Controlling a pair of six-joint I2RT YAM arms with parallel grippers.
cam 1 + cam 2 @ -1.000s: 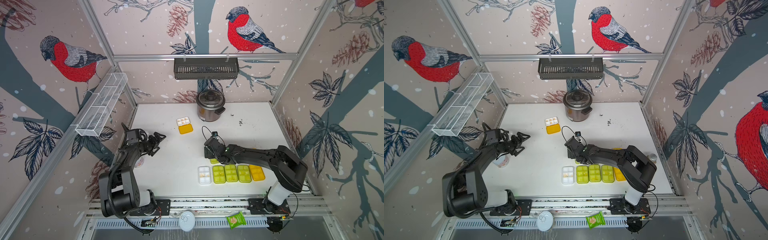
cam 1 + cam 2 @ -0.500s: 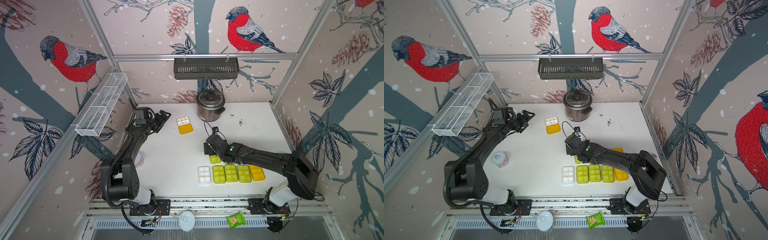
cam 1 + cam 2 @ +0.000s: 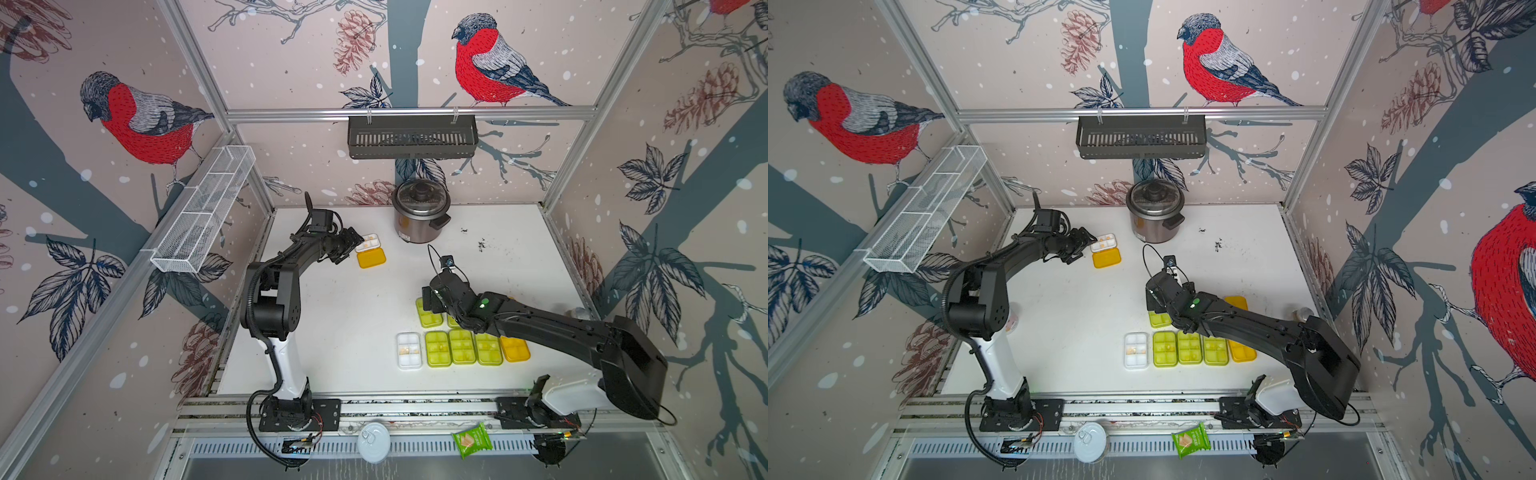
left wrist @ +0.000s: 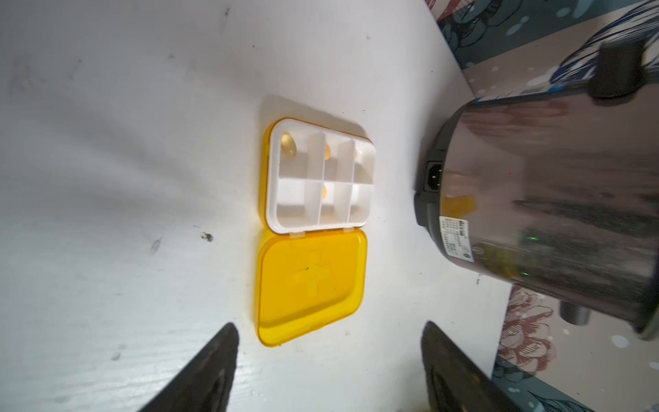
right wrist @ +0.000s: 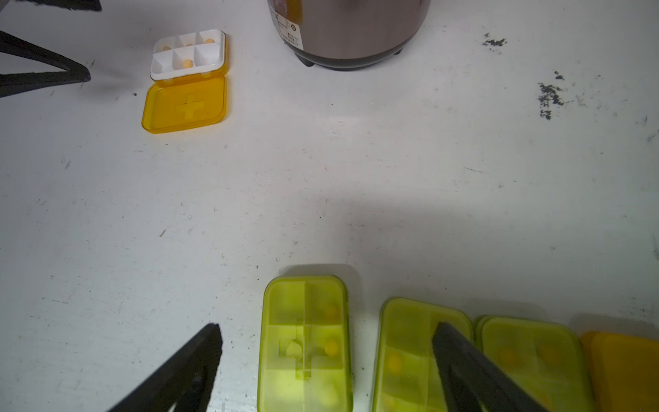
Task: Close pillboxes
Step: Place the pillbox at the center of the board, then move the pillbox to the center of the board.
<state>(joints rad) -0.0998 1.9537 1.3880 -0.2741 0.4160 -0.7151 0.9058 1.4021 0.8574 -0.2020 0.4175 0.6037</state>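
By the cooker (image 4: 552, 199), the open orange pillbox (image 4: 321, 174) lies before the left gripper (image 4: 328, 327), fingers spread, empty. In both top views the right arm (image 3: 540, 328) (image 3: 1246, 322) partly covers the lime pillboxes (image 5: 305, 342) that its wrist view shows under the right gripper (image 5: 327, 327), also spread, empty

My right gripper (image 5: 326, 327) stands wide, a closed lime-green pillbox (image 5: 305, 342) on the table below it, well apart from the cooker (image 5: 349, 32), near which I see an orange-lidded pillbox (image 5: 187, 82) open.
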